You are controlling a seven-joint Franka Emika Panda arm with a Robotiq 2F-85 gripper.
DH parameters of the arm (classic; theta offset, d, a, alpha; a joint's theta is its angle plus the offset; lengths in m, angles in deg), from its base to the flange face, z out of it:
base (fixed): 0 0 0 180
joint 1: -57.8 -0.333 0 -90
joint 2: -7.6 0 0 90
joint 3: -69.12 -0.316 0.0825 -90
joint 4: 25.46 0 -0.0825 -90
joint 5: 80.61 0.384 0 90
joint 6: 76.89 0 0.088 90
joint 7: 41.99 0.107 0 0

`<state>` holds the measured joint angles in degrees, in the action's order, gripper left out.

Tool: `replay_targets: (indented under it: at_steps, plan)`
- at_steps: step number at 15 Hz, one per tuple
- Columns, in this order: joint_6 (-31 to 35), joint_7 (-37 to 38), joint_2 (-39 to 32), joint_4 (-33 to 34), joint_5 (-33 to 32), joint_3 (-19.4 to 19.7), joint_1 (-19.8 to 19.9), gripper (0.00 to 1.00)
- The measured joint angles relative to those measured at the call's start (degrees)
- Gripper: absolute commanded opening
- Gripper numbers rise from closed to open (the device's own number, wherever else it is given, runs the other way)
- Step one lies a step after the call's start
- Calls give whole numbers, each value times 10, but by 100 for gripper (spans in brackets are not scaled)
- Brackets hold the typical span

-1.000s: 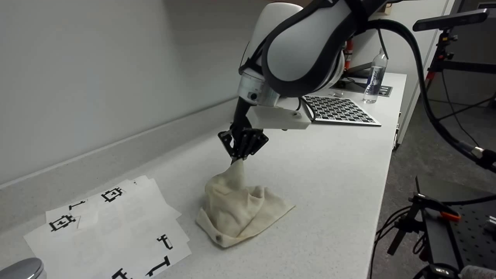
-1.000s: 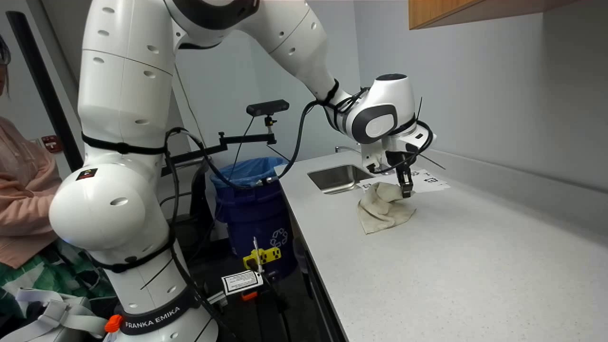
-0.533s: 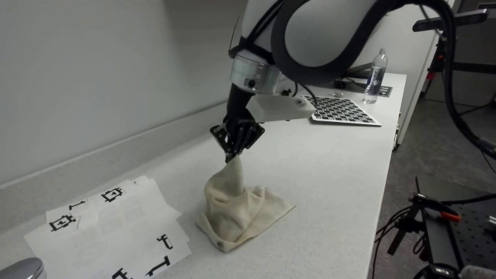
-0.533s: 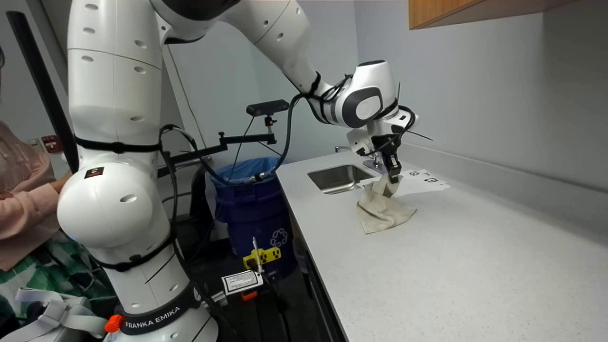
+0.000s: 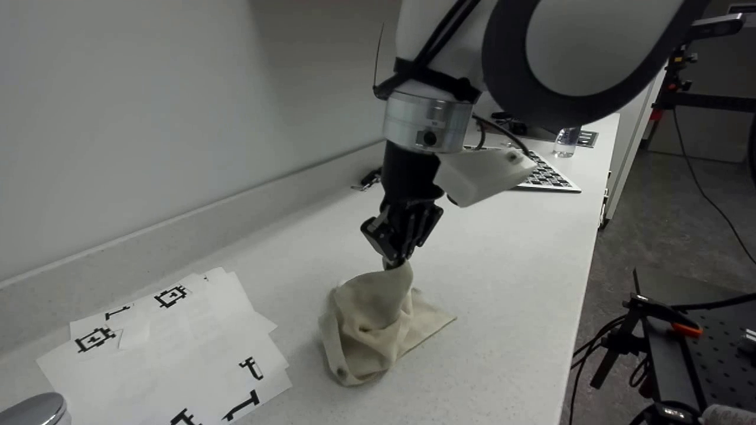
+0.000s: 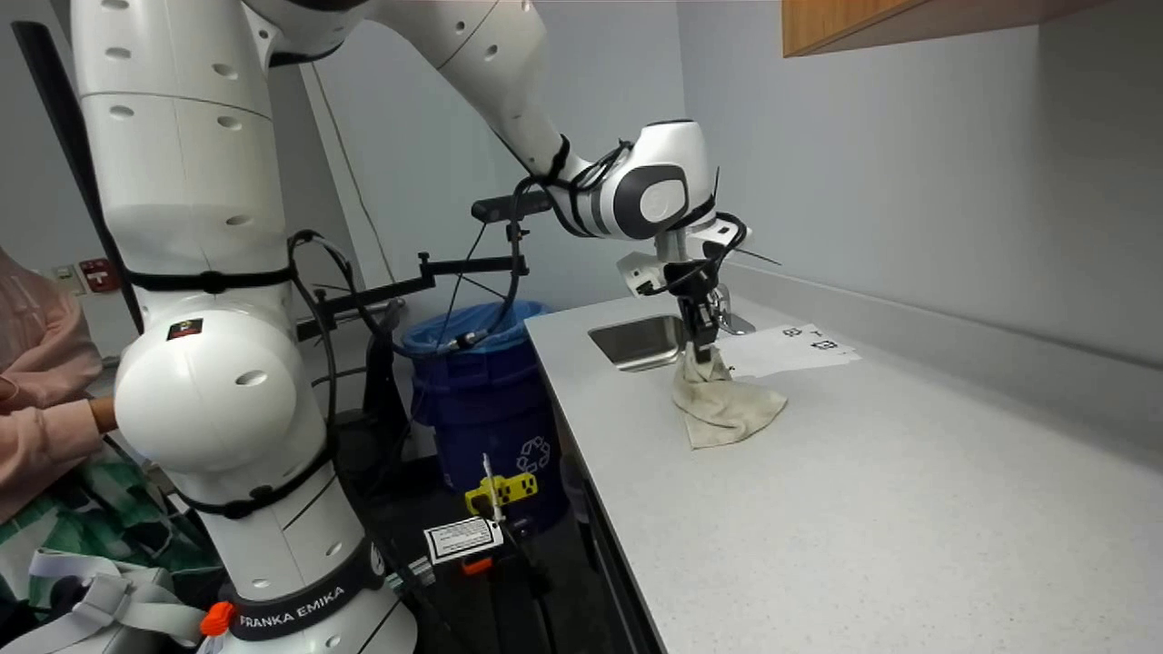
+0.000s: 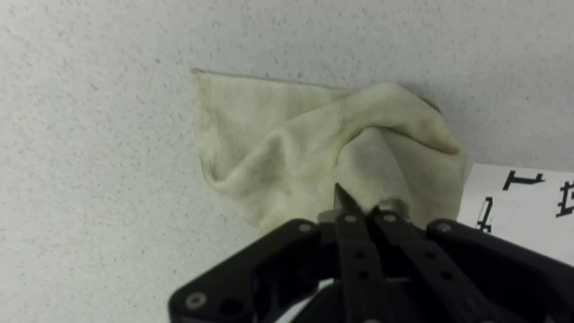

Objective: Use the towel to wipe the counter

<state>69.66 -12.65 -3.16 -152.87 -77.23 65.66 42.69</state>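
White, printed paper sheets lie at the left in an exterior view, near the low ridge. Just beside them, to the right, is the towel, on the tabletop; one part of it stands up in a peak, the rest lies wrinkled. The fingers are closed together and pinch the top of this peak. In my judgement, the step in hand is the wiping itself. For doing it well, the fingers should press lower, so that more of the towel rubs the tabletop, and pull slowly in one direction, because a bunched towel may roll under itself. A stroke to the left could drag the sheets. To the right there is open room for moving; farther along, the checkered board and the bottle, both partly hidden, limit a long stroke. Rightmost comes the edge opposite to the ridge, and the pull should stop before it.
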Motion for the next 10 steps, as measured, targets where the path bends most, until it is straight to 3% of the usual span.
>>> replay_targets:
  at_steps: [1,3,7,10]
  plan:
    - [0,-1,2,-13,0,-3,0,24]
    - [0,-3,2,-35,0,-8,0,33]
    - [-1,-14,2,-61,-4,-10,1,64]
    - [-5,-12,2,-66,-47,-5,3,86]
